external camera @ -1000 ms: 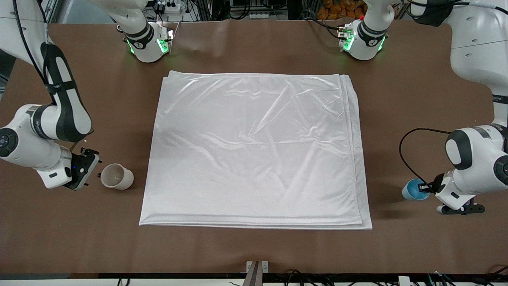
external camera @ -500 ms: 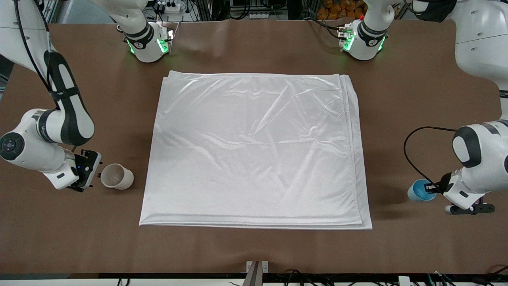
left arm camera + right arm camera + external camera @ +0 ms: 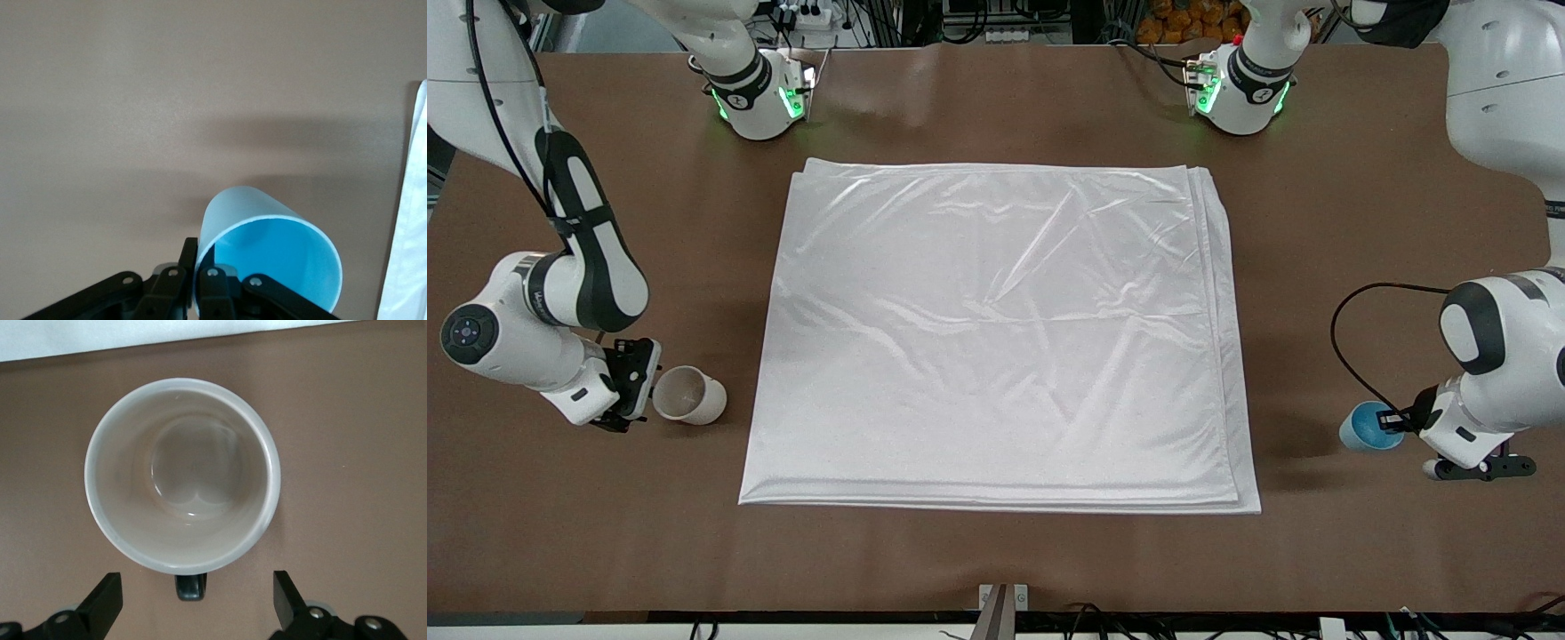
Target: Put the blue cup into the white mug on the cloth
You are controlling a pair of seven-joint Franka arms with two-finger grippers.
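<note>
The blue cup (image 3: pixel 1368 427) is off the cloth (image 3: pixel 996 338), toward the left arm's end of the table. My left gripper (image 3: pixel 1398 421) is shut on its rim. In the left wrist view one finger is inside the blue cup (image 3: pixel 267 247) and one outside, with the left gripper (image 3: pixel 198 270) pinching the wall. The cream white mug (image 3: pixel 688 396) stands upright on the bare table beside the cloth, toward the right arm's end. My right gripper (image 3: pixel 639 393) is open right beside it. In the right wrist view its fingers (image 3: pixel 105 600) straddle the mug's dark handle (image 3: pixel 191 587) without touching it.
The cloth lies folded in layers in the middle of the brown table (image 3: pixel 996 551). Its edge shows in the left wrist view (image 3: pixel 408 240) and in the right wrist view (image 3: pixel 133 330). Both arm bases (image 3: pixel 760 98) stand at the table's farthest edge from the camera.
My right gripper has moved closer to the mug's handle side. My left gripper shifted the blue cup slightly toward the left arm's end of the table, then stayed still.
</note>
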